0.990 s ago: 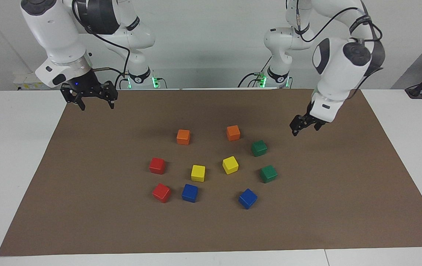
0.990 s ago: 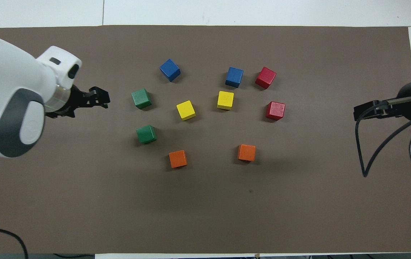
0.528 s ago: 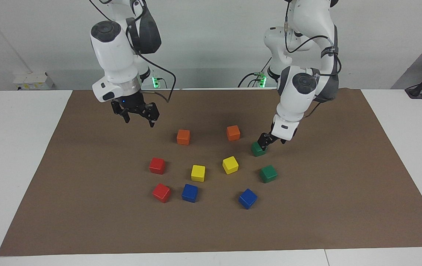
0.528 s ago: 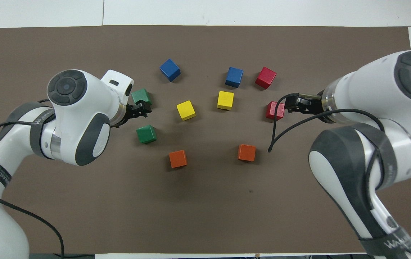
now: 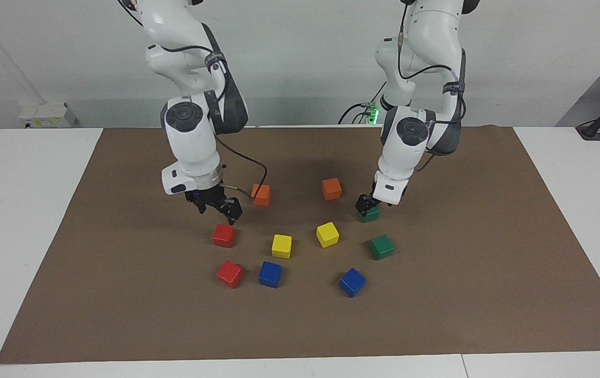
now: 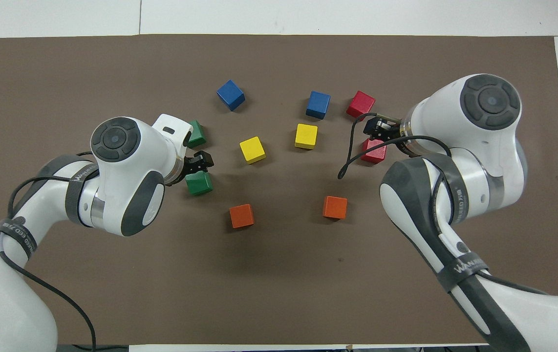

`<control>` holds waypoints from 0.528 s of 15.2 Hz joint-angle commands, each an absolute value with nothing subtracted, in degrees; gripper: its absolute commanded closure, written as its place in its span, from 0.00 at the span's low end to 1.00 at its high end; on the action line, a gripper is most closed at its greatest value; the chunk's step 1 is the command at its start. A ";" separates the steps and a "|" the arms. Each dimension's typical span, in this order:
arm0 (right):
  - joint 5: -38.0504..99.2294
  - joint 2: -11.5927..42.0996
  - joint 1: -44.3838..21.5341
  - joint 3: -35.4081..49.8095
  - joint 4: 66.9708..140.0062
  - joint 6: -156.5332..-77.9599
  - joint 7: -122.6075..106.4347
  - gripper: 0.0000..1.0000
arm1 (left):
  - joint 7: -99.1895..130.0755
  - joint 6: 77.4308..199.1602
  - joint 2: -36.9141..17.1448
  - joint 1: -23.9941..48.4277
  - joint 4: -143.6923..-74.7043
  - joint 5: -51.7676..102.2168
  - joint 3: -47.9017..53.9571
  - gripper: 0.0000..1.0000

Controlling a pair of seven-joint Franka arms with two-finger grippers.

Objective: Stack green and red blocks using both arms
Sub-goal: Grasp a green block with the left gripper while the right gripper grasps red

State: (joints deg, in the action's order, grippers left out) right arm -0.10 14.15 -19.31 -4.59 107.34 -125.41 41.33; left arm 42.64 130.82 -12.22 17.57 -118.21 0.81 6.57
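Observation:
Two green blocks lie toward the left arm's end: one (image 5: 371, 214) (image 6: 199, 183) nearer the robots, the other (image 5: 382, 247) (image 6: 196, 134) farther. Two red blocks lie toward the right arm's end: one (image 5: 223, 235) (image 6: 374, 151) nearer, the other (image 5: 229, 274) (image 6: 361, 104) farther. My left gripper (image 5: 365, 205) (image 6: 200, 162) is low at the nearer green block and overlaps its top edge. My right gripper (image 5: 218, 210) (image 6: 376, 128) is open and empty well above the nearer red block.
Two orange cubes (image 5: 260, 194) (image 5: 331, 188) lie nearest the robots. Two yellow cubes (image 5: 281, 245) (image 5: 327, 234) sit in the middle and two blue cubes (image 5: 269, 274) (image 5: 352, 282) lie farthest. All rest on a brown mat (image 5: 121, 294). The right arm's cable (image 5: 247, 184) hangs by one orange cube.
Both arms swung in from the table's ends and came down. The left gripper reached the nearer green block. The right gripper dropped to well above the nearer red block. No block moved.

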 commanded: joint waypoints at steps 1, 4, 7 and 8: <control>0.79 16.16 -19.60 -4.92 107.14 -127.61 42.63 0.00 | 44.56 133.24 -13.18 19.60 -119.53 1.14 5.63 0.00; 0.70 18.80 -19.69 -4.92 107.14 -129.46 42.54 0.00 | 44.03 134.29 -13.36 19.60 -120.49 1.14 5.63 0.17; 0.62 20.04 -19.69 -4.92 107.23 -129.73 40.61 0.00 | 44.03 130.72 -13.10 18.81 -119.45 1.14 5.54 1.00; 0.62 20.04 -19.60 -4.92 107.31 -129.73 39.56 0.00 | 43.86 128.26 -12.57 18.20 -117.88 1.14 5.28 1.00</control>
State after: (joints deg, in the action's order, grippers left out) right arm -0.09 19.76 -19.33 -4.62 107.34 -128.87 41.34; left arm 43.66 131.70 -13.75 18.65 -119.08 0.82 6.14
